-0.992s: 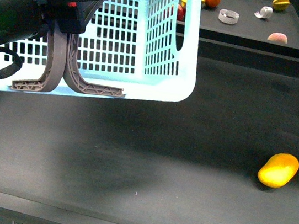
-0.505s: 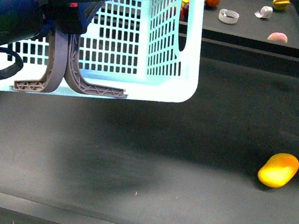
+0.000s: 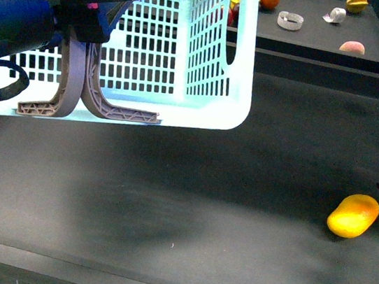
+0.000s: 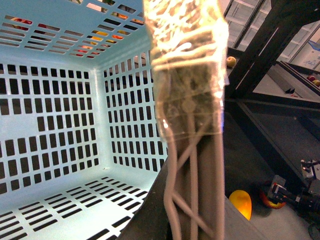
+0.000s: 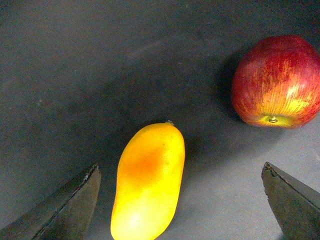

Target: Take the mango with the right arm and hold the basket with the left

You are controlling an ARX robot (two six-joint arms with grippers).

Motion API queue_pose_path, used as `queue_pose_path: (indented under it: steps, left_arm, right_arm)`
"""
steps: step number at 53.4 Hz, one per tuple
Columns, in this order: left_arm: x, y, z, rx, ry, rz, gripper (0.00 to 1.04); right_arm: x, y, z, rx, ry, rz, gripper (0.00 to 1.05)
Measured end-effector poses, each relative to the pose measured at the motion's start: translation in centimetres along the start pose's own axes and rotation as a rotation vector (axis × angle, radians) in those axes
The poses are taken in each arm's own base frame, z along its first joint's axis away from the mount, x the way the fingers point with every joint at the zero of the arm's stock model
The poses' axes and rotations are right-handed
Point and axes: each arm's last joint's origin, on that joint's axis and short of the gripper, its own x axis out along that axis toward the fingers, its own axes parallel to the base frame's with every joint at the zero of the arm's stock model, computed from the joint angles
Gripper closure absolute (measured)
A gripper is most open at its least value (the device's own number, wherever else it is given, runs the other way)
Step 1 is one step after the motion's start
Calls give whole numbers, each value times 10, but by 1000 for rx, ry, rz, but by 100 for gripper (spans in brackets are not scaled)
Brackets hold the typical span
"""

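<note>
Resting near mango (image 5: 147,180), red apple (image 5: 275,82), unseen in front view

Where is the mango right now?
Front view: the mango lies on the right of the dark table, apart from the basket. Right wrist view: framed by the open right gripper, beside a red apple.

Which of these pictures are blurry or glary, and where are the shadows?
Left wrist view: the gripper finger crowds the lens, soft, with glare on the shiny wrap. Front view: the basket throws a broad soft shadow on the table. Right wrist view: mango and apple sharp, fingers blurred.
</note>
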Motion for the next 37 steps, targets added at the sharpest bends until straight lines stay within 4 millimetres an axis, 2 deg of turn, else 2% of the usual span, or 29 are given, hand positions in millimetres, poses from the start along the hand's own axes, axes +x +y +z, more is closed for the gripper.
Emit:
queue_pose_path:
  steps: [16, 37]
  left_arm:
    - [0, 0, 0, 0, 0, 1, 99]
    - [0, 0, 0, 0, 0, 1, 99]
  right_arm:
    - [26, 11, -16, 12, 25, -27, 8]
    - [52, 40, -23, -18, 12, -10, 8]
